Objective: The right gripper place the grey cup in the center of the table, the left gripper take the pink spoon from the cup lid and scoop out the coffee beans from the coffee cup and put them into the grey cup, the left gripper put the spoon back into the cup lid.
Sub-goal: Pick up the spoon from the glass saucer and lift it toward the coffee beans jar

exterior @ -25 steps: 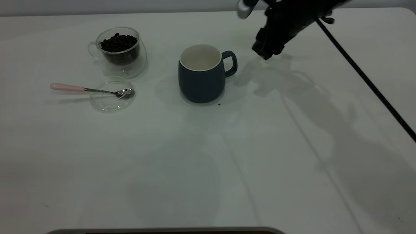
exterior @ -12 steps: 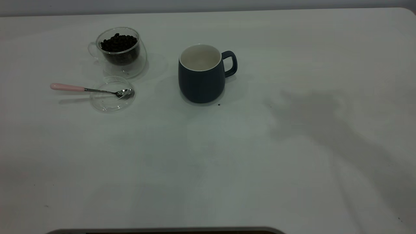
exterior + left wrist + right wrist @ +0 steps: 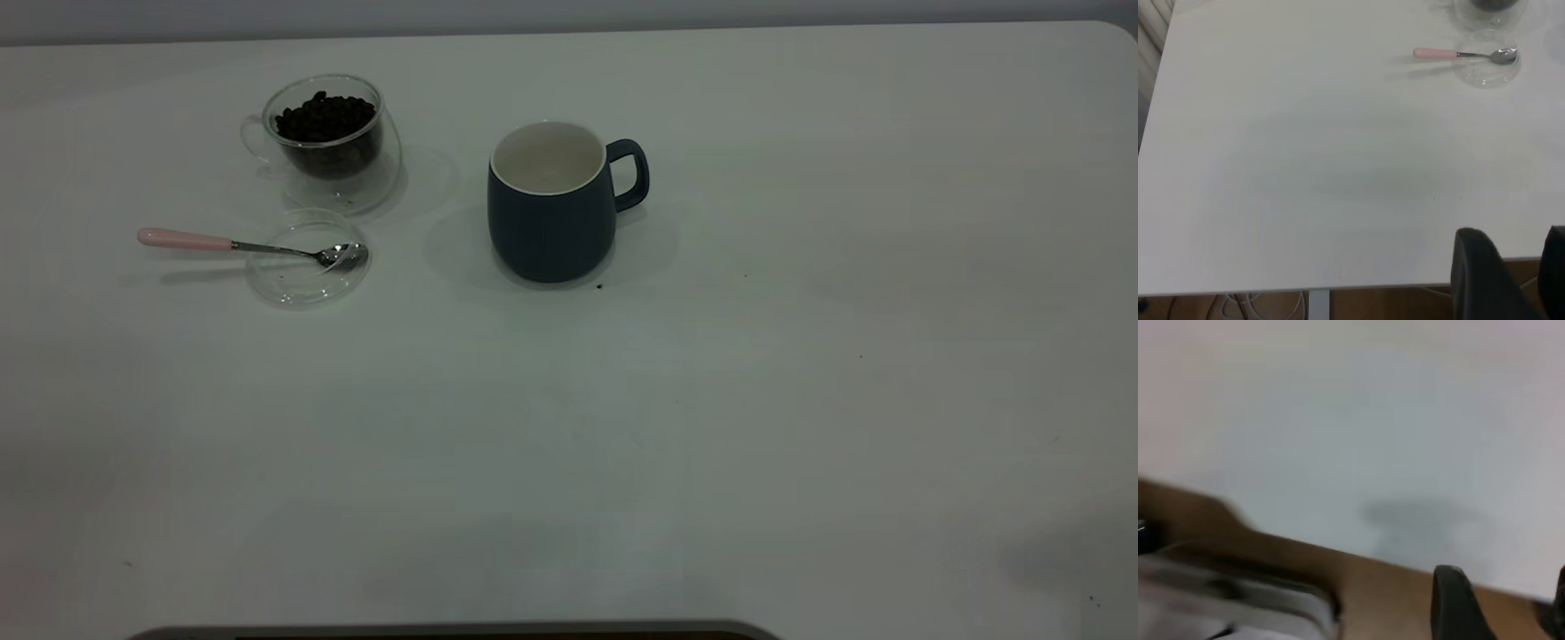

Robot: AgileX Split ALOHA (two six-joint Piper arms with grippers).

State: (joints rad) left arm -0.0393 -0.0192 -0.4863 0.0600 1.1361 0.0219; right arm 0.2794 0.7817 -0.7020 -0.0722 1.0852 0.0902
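Observation:
The grey cup (image 3: 551,213) stands upright near the middle of the table (image 3: 711,427), its handle to the right and its white inside empty. The coffee cup (image 3: 329,142) at the back left holds coffee beans (image 3: 324,116). In front of it the pink spoon (image 3: 231,242) rests with its bowl in the cup lid (image 3: 307,267) and its handle pointing left. Neither gripper shows in the exterior view. My left gripper (image 3: 1521,273) is open and empty over the table's edge, far from the spoon (image 3: 1451,53) and lid (image 3: 1486,63). My right gripper (image 3: 1508,607) is open and empty, over the same table edge.
A few tiny dark specks lie on the table, one just in front of the grey cup (image 3: 599,286). A dark rim (image 3: 444,631) runs along the table's near edge. The table's rounded corner is at the back right.
The right arm, which hung near the grey cup's handle at the back right, has drawn away out of the exterior view. Its shadow has slid off to the lower right. The objects have not moved.

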